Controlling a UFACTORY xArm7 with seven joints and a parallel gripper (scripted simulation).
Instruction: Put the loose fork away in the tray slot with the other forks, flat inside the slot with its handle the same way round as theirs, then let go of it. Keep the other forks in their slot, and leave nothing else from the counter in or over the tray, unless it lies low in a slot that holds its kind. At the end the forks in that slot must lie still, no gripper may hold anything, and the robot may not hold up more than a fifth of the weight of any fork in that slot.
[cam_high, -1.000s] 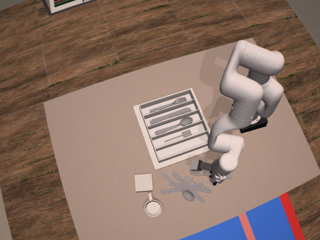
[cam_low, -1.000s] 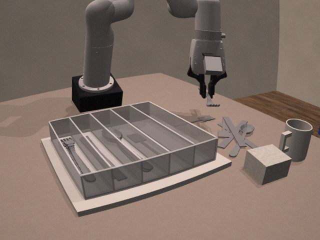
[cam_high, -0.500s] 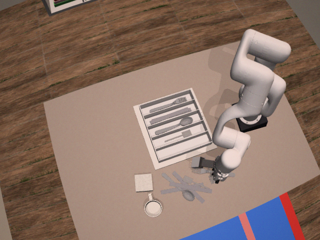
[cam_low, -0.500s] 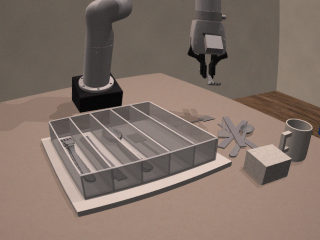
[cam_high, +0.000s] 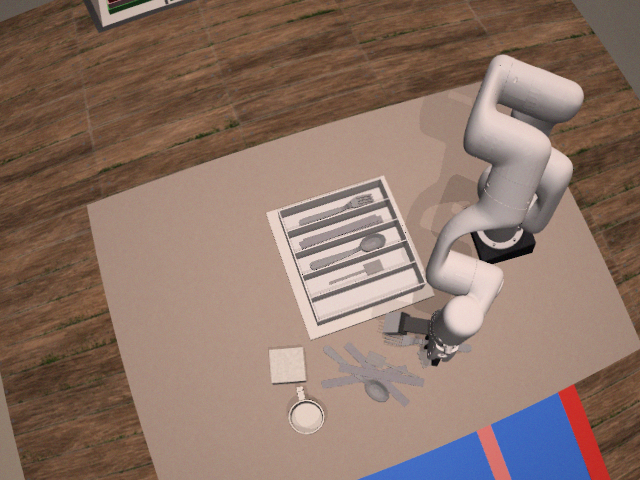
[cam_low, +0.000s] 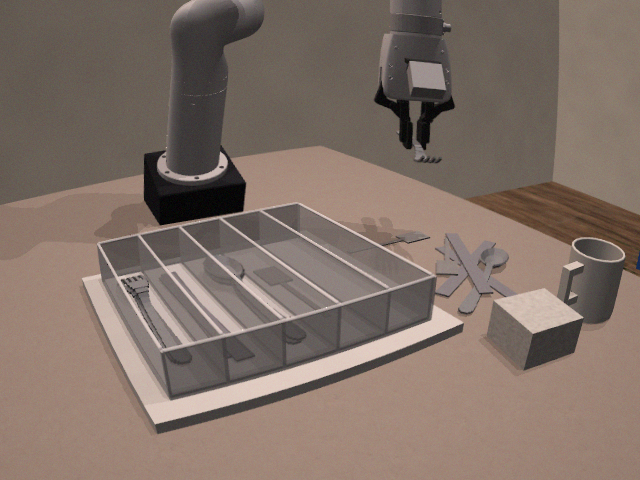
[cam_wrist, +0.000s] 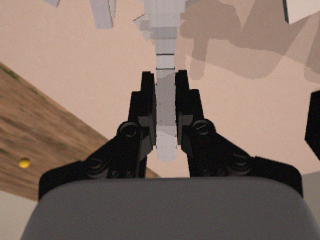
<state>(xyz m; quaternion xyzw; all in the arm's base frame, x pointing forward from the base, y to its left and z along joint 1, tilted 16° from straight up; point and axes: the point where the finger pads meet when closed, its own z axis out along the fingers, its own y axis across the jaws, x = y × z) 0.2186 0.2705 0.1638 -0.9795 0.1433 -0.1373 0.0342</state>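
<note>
A: What's the biggest thing to note?

B: The tabletop (cam_low: 320, 434), with the arm's black base (cam_low: 155, 193) at its far side. Next, the cutlery tray (cam_low: 305, 313) on its white mat (cam_low: 289, 384), five slots running near to far.

A: And in the slots?

B: One fork (cam_low: 149, 315) lies flat in the leftmost slot, tines at the far end. Further right there are knives, a spoon and a spatula; the rightmost slot looks bare.

A: To the right of the tray?

B: A mug (cam_low: 597, 279), a stone-coloured block (cam_low: 532, 325), and a crossed heap of loose cutlery (cam_low: 467, 268) on the tabletop.

A: The hand?

B: The hand (cam_low: 415, 135) hangs high above the tabletop, beyond the tray's far right corner, pointing down. Its fingers are nearly closed on the loose fork (cam_wrist: 166, 107), gripping the handle; the tines (cam_low: 427, 157) stick out below the fingertips.
</note>
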